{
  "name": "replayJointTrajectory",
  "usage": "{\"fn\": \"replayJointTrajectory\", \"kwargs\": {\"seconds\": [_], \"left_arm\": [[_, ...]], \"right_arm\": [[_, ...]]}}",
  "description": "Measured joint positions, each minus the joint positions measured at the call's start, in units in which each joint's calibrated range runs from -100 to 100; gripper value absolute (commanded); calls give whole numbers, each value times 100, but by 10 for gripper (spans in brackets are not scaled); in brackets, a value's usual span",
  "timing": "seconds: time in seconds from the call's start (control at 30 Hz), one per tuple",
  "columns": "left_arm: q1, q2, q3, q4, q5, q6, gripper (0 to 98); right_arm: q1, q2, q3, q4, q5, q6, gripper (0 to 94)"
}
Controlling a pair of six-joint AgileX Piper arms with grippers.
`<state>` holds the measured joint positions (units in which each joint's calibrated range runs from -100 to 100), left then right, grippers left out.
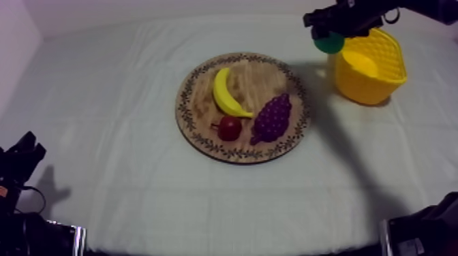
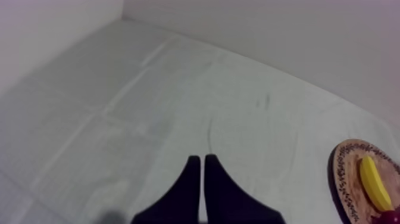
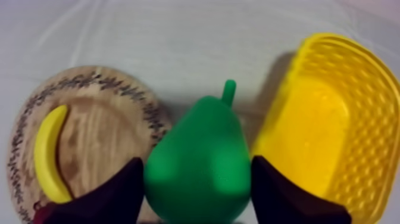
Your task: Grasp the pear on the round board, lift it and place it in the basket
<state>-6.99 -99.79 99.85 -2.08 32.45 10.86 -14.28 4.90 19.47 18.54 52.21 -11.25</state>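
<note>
My right gripper [image 1: 330, 35] is shut on the green pear [image 1: 329, 43], held in the air just left of the yellow basket [image 1: 369, 66]. In the right wrist view the pear [image 3: 199, 162] sits between my two black fingers [image 3: 116, 189], with the basket [image 3: 333, 119] to one side and the wooden board [image 3: 89, 131] to the other. The round wooden board [image 1: 204, 88] lies mid-table. My left gripper [image 2: 199, 164] is shut on nothing, its fingers a narrow wedge over bare cloth, and rests low at the left [image 1: 24, 153].
On the board lie a banana [image 1: 226, 92], a bunch of purple grapes [image 1: 272, 118] and a small red fruit [image 1: 229, 127]. The basket holds nothing. The banana [image 2: 374, 182] and board rim [image 2: 340, 179] show beyond my left gripper.
</note>
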Motion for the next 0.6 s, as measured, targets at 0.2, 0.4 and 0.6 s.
{"fn": "replayJointTrajectory", "kwargs": {"seconds": [0.2, 0.4, 0.6], "left_arm": [[0, 0, 0, 0, 0, 0, 1], [0, 0, 0, 0, 0, 0, 1], [0, 0, 0, 0, 0, 0, 1]], "right_arm": [[422, 188, 7, 30, -133, 52, 467], [767, 438, 73, 95, -368, 59, 470], [959, 700, 279, 261, -584, -92, 479]]}}
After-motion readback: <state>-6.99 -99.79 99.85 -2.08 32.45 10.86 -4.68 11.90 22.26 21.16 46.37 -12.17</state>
